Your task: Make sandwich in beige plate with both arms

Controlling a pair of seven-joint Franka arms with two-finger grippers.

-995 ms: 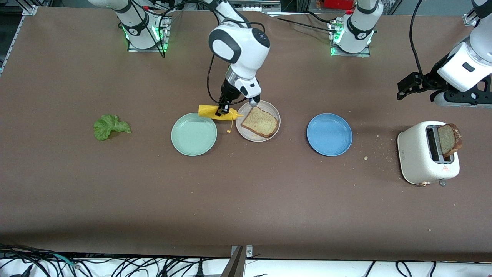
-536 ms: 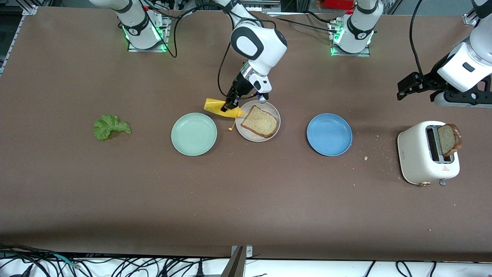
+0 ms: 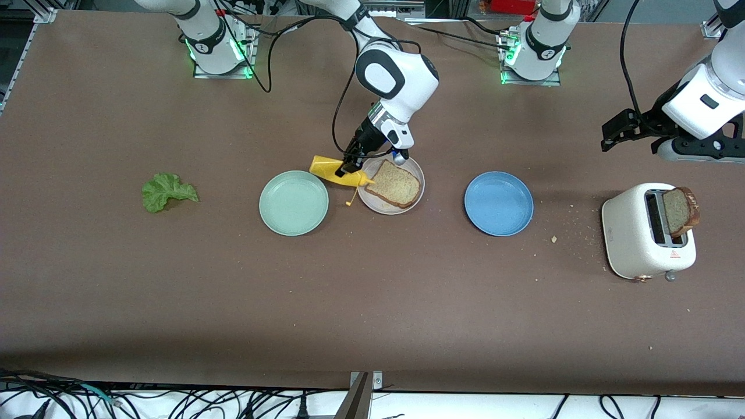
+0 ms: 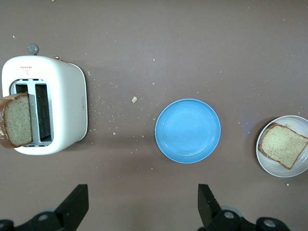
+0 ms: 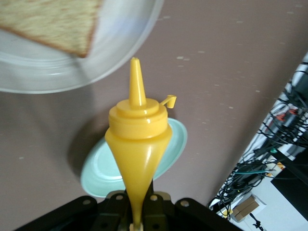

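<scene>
No word, brand or number can be read in any of the views. The only sign is on the white toaster (image 3: 649, 238), at the right of the front view: a small red triangular warning symbol on its lower face, beside the slots, with a line of tiny red print under it that is too small to make out. The same red mark and print show on the toaster (image 4: 45, 103) at the upper left of the left wrist view, just above the slots, again illegible. The yellow squeeze bottle (image 5: 138, 144) in the right wrist view carries no visible label.
</scene>
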